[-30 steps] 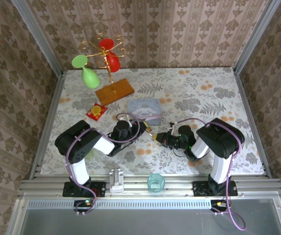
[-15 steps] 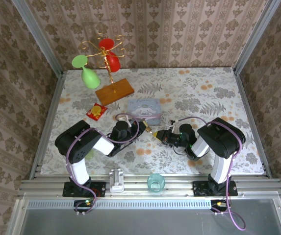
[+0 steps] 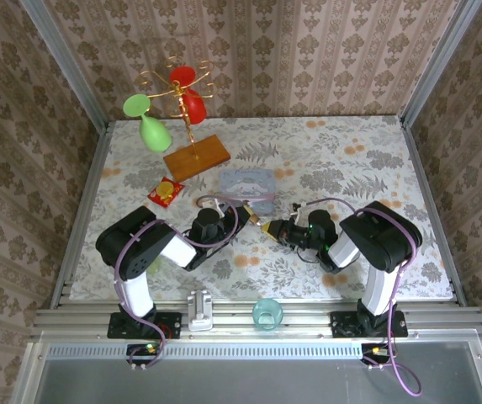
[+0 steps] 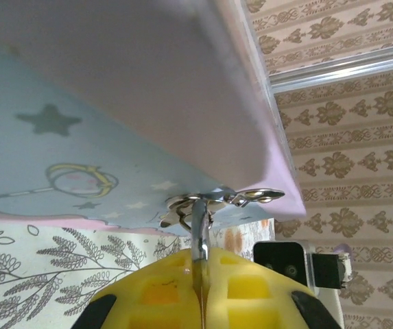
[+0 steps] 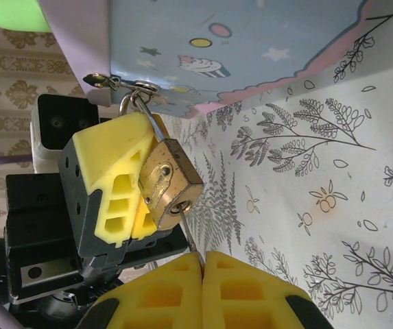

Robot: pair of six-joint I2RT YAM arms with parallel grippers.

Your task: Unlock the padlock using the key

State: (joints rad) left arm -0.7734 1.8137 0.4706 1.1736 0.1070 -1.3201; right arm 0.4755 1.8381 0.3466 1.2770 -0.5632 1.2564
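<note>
So, R gripper [image 5: 201, 259] first: yellow pads pressed together w/ no gap, pinching a thin key [image 5: 188, 232]. Its tip sits in the keyhole at the bottom end of the padlock [image 5: 167, 179]. Padlock is small, brass-coloured, blocky w/ bevelled corners and a scuffed face, w/ a thin silvery shackle [image 5: 141, 113] on top. It hangs tilted, keyhole end toward R gripper. L gripper [image 5: 124, 181] clamps the padlock from the other side, closed tight on it. L wrist view shows the silvery wire rising from between its pads [image 4: 251, 288]. Shackle is hooked thru the metal latch [image 5: 124, 83] on the edge of the pale blue tin [image 5: 251, 41]. From above, both grippers meet just in front of the tin, mid-table [image 3: 375, 168]. Red-yellow packet [image 3: 166, 193] lies off to the tin's L.
</note>
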